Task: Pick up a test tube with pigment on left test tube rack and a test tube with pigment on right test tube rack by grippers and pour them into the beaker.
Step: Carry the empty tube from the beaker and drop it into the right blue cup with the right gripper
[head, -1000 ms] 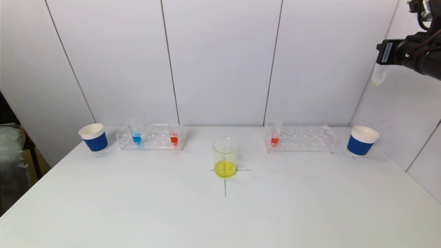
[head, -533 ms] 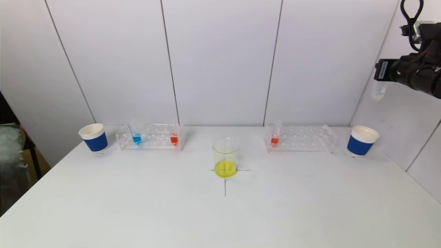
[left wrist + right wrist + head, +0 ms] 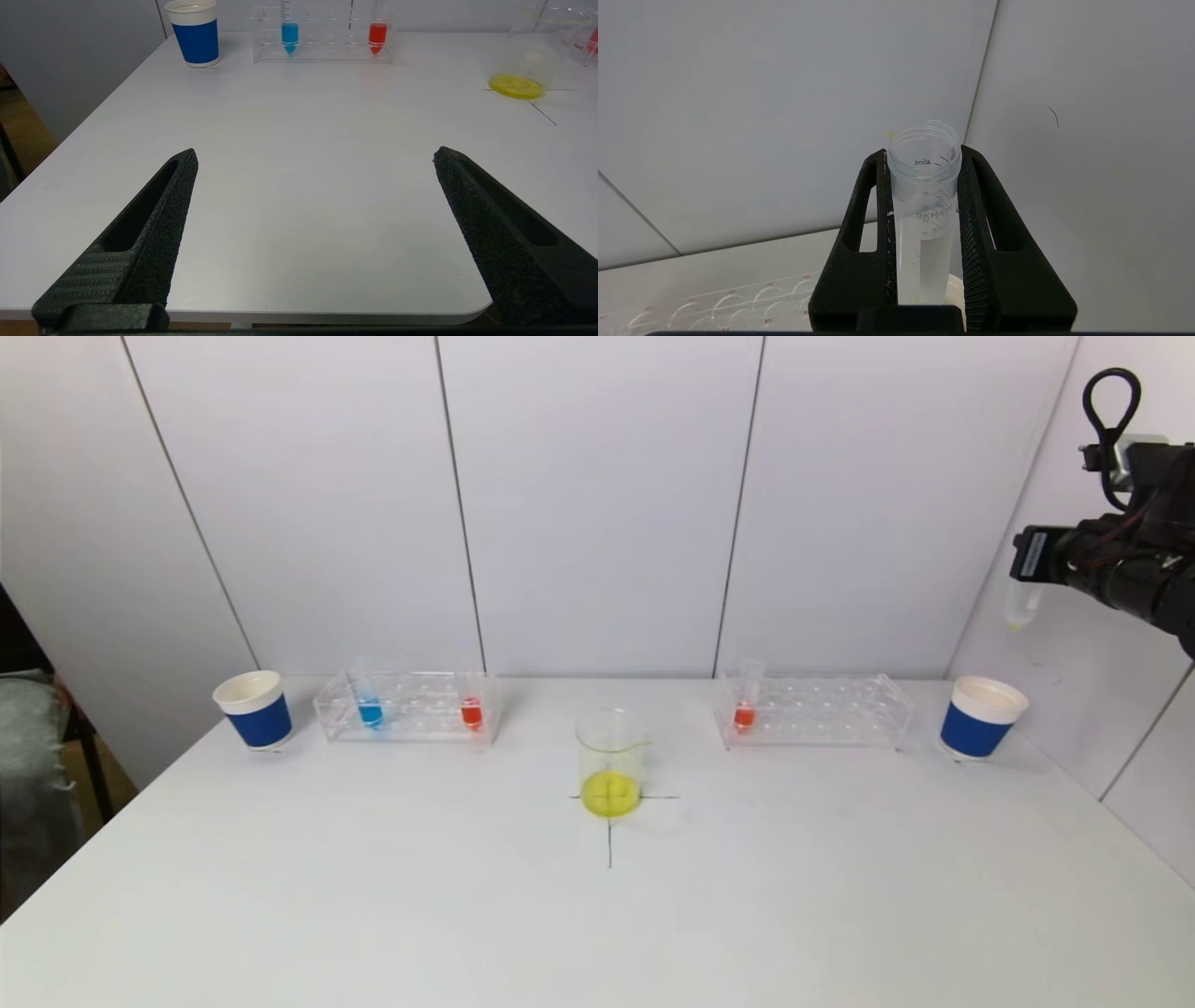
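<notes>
Right gripper (image 3: pixel 924 186) clamped emptied clear plastic test tube (image 3: pixel 923 210), high above right blue paper cup (image 3: pixel 982 717); best lowered upright, released low. Left gripper (image 3: pixel 315 158) gaped empty.

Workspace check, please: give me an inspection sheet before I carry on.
Surface: white table, black cross under the beaker.
Job's things: beaker holds yellow liquid; left rack has a blue tube and a red tube; right rack one red tube.
Clutter: two blue cups.
Grippers: right gripper shut on an emptied tube above the right cup; left gripper open, low over the table.
Cables: black loop on the right arm.
Surroundings: white panelled walls.
</notes>
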